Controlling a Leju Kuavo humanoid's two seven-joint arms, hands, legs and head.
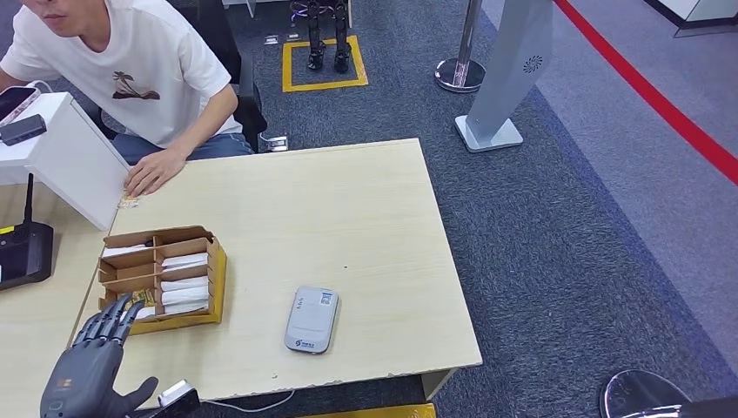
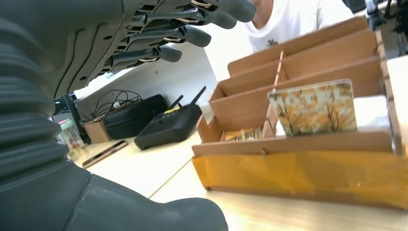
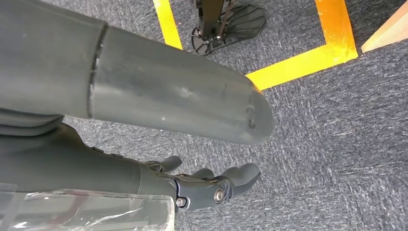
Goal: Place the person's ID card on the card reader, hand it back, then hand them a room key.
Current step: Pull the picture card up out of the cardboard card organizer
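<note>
The left hand hovered over the near left part of the tabletop, just short of the cardboard box, its fingers spread apart and holding nothing, their tips reaching the box's near corner. In the left wrist view the same hand was raised with fingers stretched out above the tabletop, apart from everything below.

The box was divided into compartments holding white cards or sleeves. In the left wrist view a card printed with yellow trees stood upright in the nearest compartment, leaning against the wall behind it.

The grey card reader lay flat on the tabletop, to the right of the box and well apart from it, with nothing on top.

A person in a white T-shirt sat at the far left corner, with one hand resting flat on the tabletop edge, next to something small and flat that I could not identify.

The right hand hung down over the grey carpet beside the yellow floor tape, fingers loosely curved, apart and holding nothing.

A black router sat at the left edge beside a white stand.
</note>
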